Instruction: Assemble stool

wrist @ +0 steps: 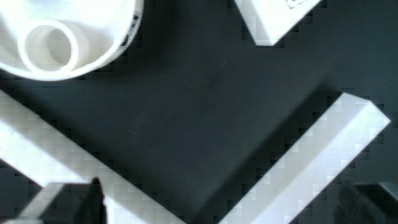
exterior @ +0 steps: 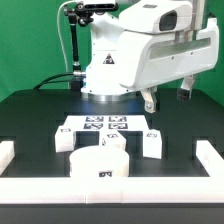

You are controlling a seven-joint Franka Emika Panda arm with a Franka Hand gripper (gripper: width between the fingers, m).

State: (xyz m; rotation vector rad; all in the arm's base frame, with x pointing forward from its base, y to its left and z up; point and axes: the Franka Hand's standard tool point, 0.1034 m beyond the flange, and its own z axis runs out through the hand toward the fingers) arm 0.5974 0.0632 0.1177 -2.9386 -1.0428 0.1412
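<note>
Right now the white arm point(exterior: 135, 50) stands at the upper middle of the exterior view, and its end effector point(exterior: 167, 98) hangs in the air at the right of centre, well above the black worktop point(exterior: 38, 112). Its two fingers are spread wide apart with nothing between them. In the wrist view the dark fingertips point(wrist: 57, 203) sit at opposite edges of the picture, and only worktop and rail show in the gap.

The stool is still in loose pieces on the worktop. The round seat disc point(exterior: 100, 166) lies flat at the lower middle of the exterior view, rim upward. The middle leg point(exterior: 115, 143) sits just behind it, though I cannot tell whether the two touch. The left leg point(exterior: 62, 140) rests apart from the disc at centre left, and the right leg point(exterior: 152, 144) rests apart at centre right. Small black-and-white tags show on the pieces.

The marker board point(exterior: 105, 125) lies flat behind the legs, near the base of the arm. The white border rails point(exterior: 110, 193) run along the left, right and lower edges of the worktop. The wrist view looks down on the disc, one leg and two rails meeting at an angle
</note>
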